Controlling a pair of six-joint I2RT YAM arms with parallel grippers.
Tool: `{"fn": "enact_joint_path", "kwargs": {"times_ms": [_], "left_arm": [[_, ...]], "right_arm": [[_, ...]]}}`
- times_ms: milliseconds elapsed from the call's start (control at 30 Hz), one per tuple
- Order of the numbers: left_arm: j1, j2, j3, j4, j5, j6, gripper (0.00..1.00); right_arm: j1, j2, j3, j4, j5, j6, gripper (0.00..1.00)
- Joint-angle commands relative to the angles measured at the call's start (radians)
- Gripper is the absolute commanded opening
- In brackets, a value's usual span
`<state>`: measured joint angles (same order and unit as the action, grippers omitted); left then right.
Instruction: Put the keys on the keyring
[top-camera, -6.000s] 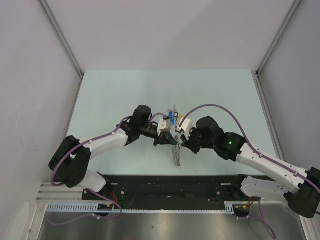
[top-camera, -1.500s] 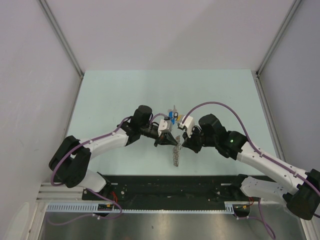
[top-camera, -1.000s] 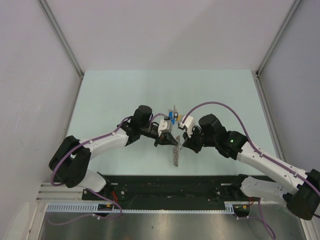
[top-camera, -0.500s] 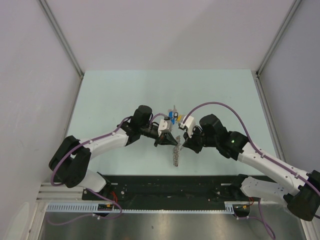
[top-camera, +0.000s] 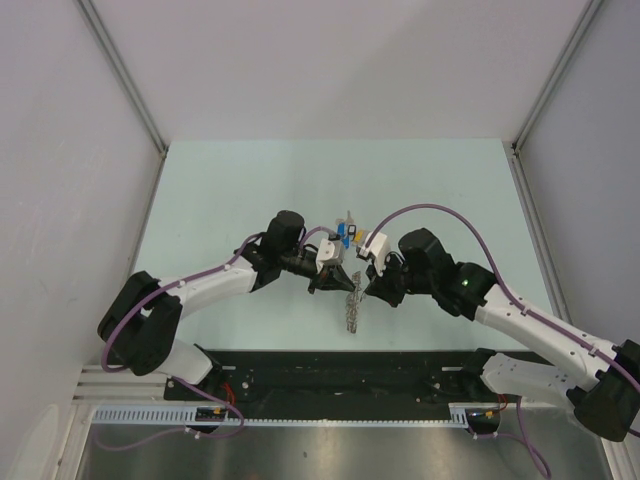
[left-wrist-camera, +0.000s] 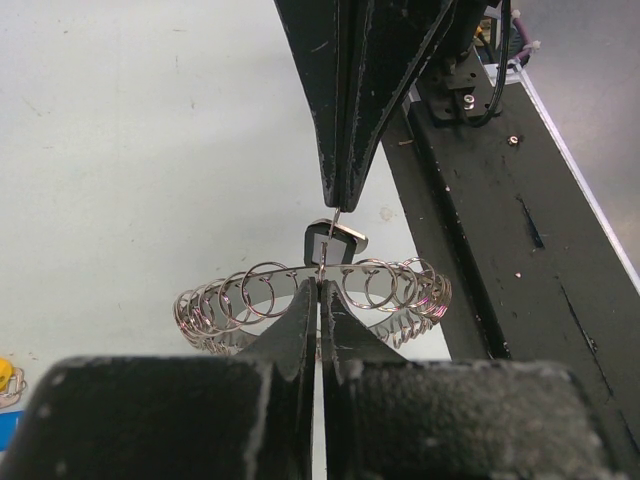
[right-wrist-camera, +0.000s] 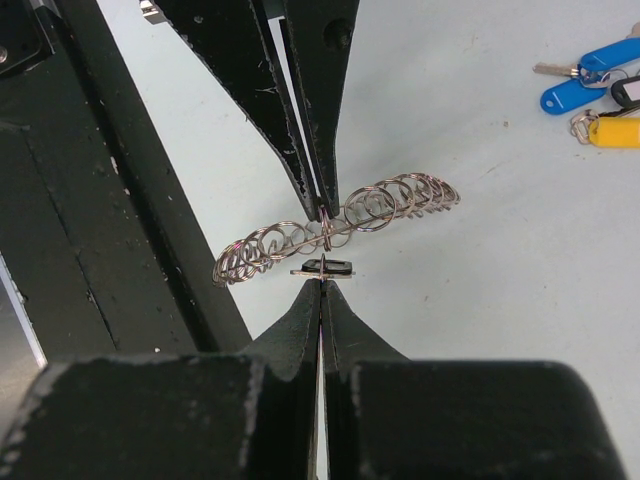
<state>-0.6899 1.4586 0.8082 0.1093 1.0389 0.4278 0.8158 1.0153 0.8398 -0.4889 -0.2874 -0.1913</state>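
1. Two white robot arms meet at the middle of the pale green table (top-camera: 230, 190) in the overhead view. The left gripper (top-camera: 336, 281) and the right gripper (top-camera: 360, 287) point tip to tip.
2. Between them is the wide silvery keyring of many small wire loops (top-camera: 352, 312). It appears edge-on from above, running from the fingertips toward the lower part of the frame.
3. In the left wrist view, the left gripper's black fingers (left-wrist-camera: 300, 320) rise from the bottom of the frame with no gap between them. Their tips are pinched on the near band of the keyring (left-wrist-camera: 250, 295) at its middle.
4. The right gripper (left-wrist-camera: 338, 205) comes down from the top of that frame, its jaws pressed together. A thin wire runs from its tip to a small black-rimmed tab (left-wrist-camera: 335, 243) just above the ring.
5. In the right wrist view, the right gripper's closed fingertips (right-wrist-camera: 320, 285) touch that tab (right-wrist-camera: 325, 267). Whether they grip it cannot be told.
6. The small keys with blue, yellow and black-rimmed plastic heads (right-wrist-camera: 597, 95) lie on the table at the upper right of that frame, well apart from both sets of fingers.
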Motion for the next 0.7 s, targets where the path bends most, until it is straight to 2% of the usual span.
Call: {"fn": "enact_joint_path", "kwargs": {"times_ms": [0,667], "left_arm": [[-0.005,-0.004,0.04,-0.002,0.009,0.034,0.0],[-0.007,0.0,0.042,-0.002,0.013,0.034,0.0]], "right_arm": [[-0.003,0.003,0.016,0.032,-0.01,0.007,0.0],[-0.003,0.009,0.016,0.032,0.008,0.01,0.0]]}}
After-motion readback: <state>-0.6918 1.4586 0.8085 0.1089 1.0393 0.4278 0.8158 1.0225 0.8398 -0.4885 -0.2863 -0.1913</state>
